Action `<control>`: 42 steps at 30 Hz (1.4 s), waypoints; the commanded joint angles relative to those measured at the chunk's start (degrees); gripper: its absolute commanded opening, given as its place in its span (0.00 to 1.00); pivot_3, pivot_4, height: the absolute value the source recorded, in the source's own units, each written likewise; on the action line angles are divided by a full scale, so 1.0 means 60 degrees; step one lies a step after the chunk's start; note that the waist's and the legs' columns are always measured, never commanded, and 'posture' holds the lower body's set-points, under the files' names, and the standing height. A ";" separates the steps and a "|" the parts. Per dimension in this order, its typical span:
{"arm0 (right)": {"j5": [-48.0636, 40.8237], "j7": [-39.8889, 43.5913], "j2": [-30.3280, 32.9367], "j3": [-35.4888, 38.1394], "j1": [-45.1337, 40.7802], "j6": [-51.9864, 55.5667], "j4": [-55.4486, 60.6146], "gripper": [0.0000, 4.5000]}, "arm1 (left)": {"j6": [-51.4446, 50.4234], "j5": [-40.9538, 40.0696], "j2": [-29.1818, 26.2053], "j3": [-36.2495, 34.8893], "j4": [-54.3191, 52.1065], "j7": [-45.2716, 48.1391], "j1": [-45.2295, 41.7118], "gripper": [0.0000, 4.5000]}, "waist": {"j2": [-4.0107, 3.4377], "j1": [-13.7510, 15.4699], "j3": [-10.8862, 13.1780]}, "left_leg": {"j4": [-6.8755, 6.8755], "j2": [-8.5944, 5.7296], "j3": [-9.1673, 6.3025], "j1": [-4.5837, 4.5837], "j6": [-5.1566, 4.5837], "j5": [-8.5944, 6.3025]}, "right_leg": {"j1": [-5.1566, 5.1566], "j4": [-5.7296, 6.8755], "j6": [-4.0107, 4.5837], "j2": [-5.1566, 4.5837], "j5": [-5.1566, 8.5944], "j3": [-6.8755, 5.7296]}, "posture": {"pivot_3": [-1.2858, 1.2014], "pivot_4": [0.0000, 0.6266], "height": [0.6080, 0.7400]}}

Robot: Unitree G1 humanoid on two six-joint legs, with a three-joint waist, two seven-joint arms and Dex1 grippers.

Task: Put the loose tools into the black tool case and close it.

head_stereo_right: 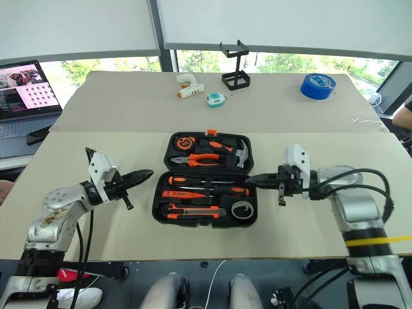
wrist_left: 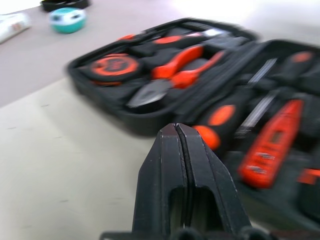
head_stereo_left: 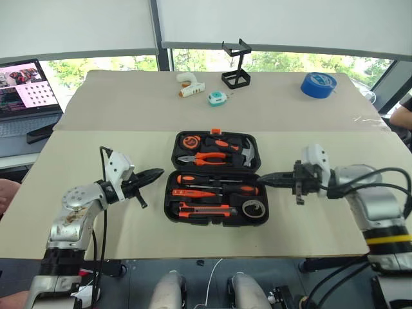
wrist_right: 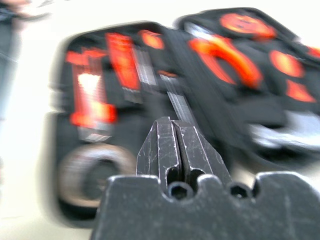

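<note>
Left pincer (head_stereo_left: 156, 174) pressed fully together and holding nothing, poised just off the left edge of the black tool case (head_stereo_left: 213, 178), not touching it. Right pincer (head_stereo_left: 265, 178) likewise pinched together and empty, tip at the case's right edge beside the screwdrivers (head_stereo_left: 215, 185). Case lying open at mid-tabletop (head_stereo_left: 96, 212), with utility knife (head_stereo_left: 205, 208) and small grey tape roll (head_stereo_left: 253, 209) seated in the near half.

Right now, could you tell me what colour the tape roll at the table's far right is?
The tape roll is blue, clearest in the left eye view.
</note>
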State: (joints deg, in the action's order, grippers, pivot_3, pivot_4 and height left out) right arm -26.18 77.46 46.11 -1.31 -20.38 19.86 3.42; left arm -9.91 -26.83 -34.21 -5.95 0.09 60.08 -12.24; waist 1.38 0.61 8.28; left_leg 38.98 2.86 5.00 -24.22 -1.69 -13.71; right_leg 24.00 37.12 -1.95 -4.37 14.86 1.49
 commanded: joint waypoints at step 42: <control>0.3501 -0.2266 -0.2201 -0.1154 -0.3455 -0.3982 -0.7594 0.00 | -0.1061 0.1905 0.0861 0.1495 0.2600 -0.1497 -0.2606 0.02 | 0.0034 -0.0205 -0.0003 | -0.0017 -0.0011 0.0045 0.0084 0.0016 0.0010 | -0.0093 -0.0017 0.0003 0.0010 -0.0002 -0.0009 | 0.52 0.24 1.00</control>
State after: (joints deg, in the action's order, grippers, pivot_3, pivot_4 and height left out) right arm -5.41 62.68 33.16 -8.24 -40.22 -2.16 -41.86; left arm -17.50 -15.63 -29.61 1.75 16.14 49.42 -26.66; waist 1.58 -0.62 8.26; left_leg 38.87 2.80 5.27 -23.71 -1.60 -13.65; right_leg 23.44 37.03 -1.93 -4.31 14.85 1.43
